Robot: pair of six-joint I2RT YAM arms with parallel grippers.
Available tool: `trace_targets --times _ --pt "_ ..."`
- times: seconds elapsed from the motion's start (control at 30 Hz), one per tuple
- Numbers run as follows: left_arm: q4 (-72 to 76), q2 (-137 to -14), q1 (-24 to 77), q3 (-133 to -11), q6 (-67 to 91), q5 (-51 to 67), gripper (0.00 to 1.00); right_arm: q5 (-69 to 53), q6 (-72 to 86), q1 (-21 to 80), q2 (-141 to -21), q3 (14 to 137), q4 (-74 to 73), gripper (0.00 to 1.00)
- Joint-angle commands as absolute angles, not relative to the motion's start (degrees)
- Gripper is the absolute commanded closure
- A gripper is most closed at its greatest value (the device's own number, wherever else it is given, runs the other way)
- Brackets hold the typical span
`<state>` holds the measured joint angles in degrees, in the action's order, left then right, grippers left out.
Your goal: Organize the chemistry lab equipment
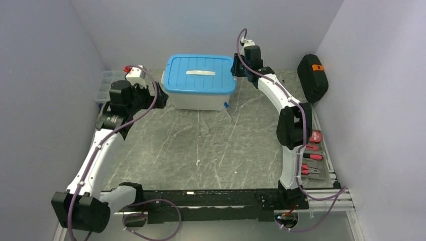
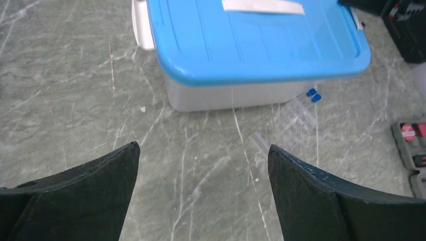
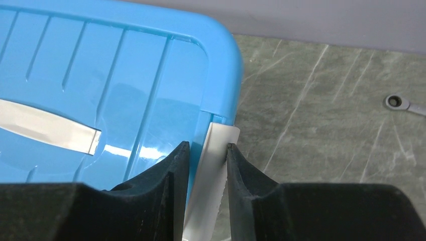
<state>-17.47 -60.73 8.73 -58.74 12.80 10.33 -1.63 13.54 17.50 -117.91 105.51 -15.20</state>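
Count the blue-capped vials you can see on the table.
2. The blue-capped vials lie side by side on the table, their caps beside a near corner of the blue-lidded bin. Others may be hidden in or behind the bin.

No text, brand, number or sign can be read in any view. The orange patch point(image 1: 316, 67) on the black case point(image 1: 311, 83) and the red round item point(image 1: 315, 136) by the tool tray point(image 1: 329, 173) are too small to make out.
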Motion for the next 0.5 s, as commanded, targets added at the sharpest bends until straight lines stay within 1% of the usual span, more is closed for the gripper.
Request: trace_targets --times 0.0,0.13,0.23,0.3,0.47 --pt "-15.7 -66.6 7.1 -66.0 16.1 13.4 0.01 -5.1 4.1 16.3 -120.8 109.7 -18.7 1.0" --pt "-18.0 -76.4 5.4 -73.8 17.6 14.7 0.01 -6.7 0.6 16.3 -123.4 113.2 -20.7 1.0" --pt "-20.0 -83.5 5.1 -79.5 17.9 16.3 0.01 -8.4 -2.4 15.7 -124.2 113.6 -20.5 1.0" --pt "-20.9 -86.7 5.0 -82.1 18.4 17.4 0.04 -10.0 -3.6 15.1 -124.6 113.5 -19.9 1.0" --pt "-18.3 -89.5 5.0 -82.0 20.0 18.8 0.04 -17.1 -6.5 13.2 -125.6 114.4 -19.1 1.0"
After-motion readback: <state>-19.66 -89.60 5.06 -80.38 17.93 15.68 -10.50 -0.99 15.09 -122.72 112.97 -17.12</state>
